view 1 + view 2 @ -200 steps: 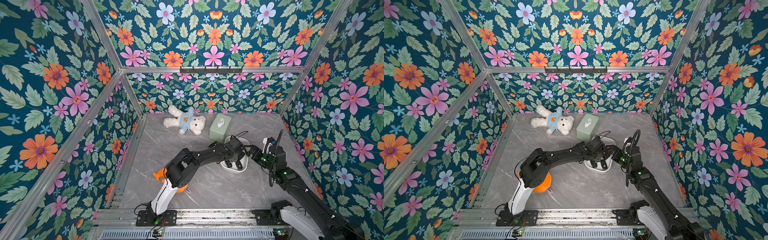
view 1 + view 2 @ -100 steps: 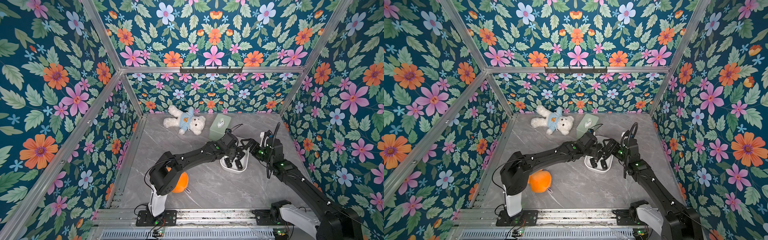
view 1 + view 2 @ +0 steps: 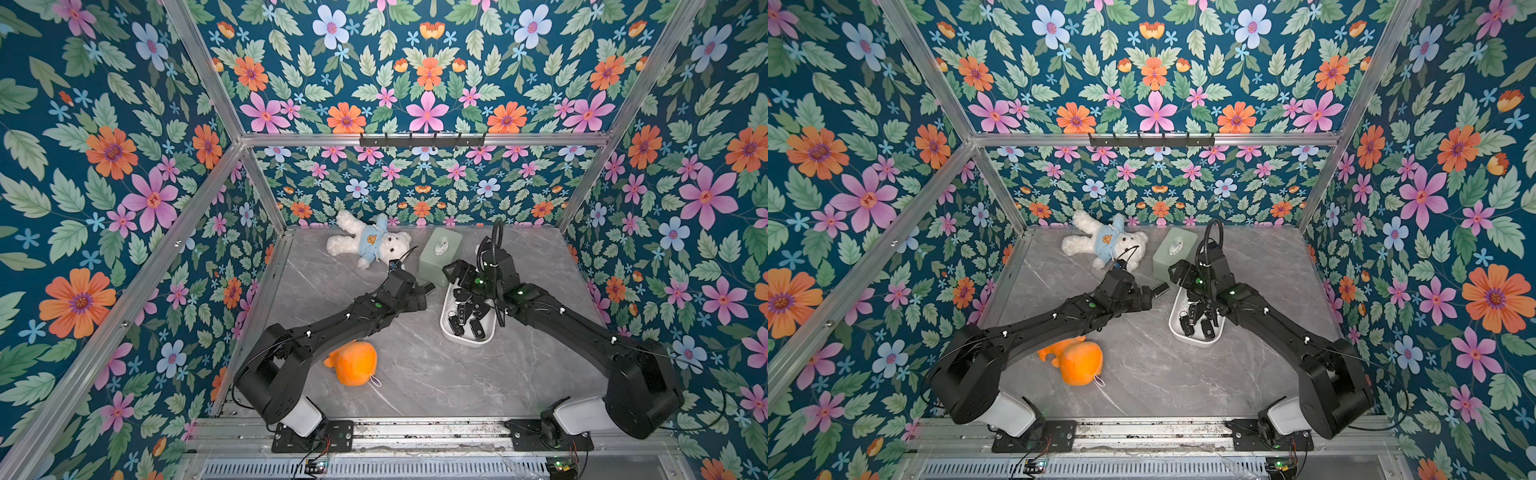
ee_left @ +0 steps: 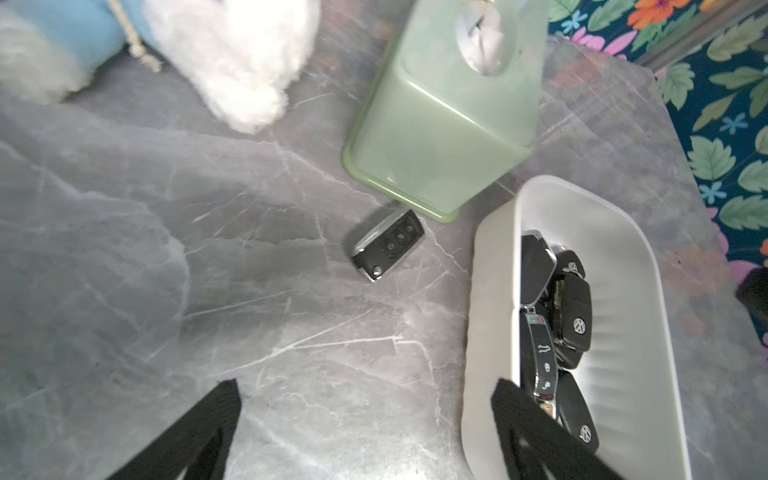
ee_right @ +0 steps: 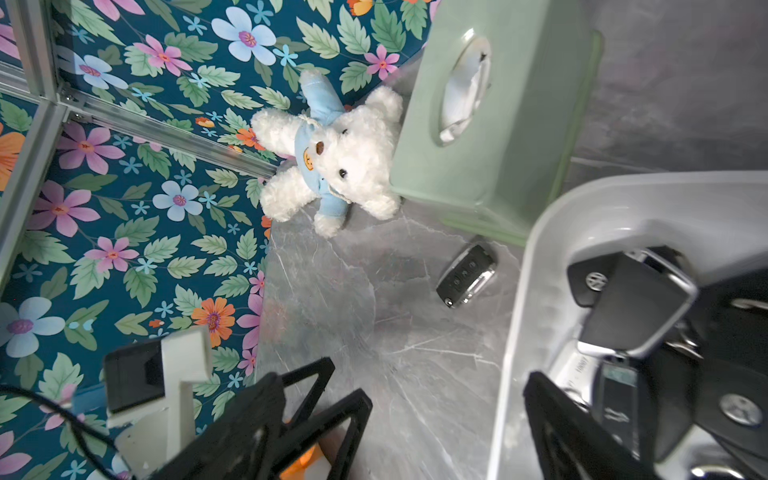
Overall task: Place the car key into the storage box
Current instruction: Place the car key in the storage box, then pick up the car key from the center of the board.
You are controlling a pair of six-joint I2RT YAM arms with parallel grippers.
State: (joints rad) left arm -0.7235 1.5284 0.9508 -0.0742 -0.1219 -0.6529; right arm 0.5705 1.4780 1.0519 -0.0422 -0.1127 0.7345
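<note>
Left gripper [image 4: 365, 386] hovered wide and empty over the counter [image 4: 166, 249], arm stretched low. Right gripper [image 5: 444, 386], jaws also wide, straddled the storage box [image 4: 490, 291] rim. Car key [image 4: 388, 245] lay flat on the counter outside it, buttons up, one end toward the green box [image 4: 436, 137].

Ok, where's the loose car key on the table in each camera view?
In a top view: key beside the white tub's far corner.
In a top view: same spot.
Left wrist: near the middle.
Right wrist: between bear and tub.
Shared landmark: green box, close by.
</note>
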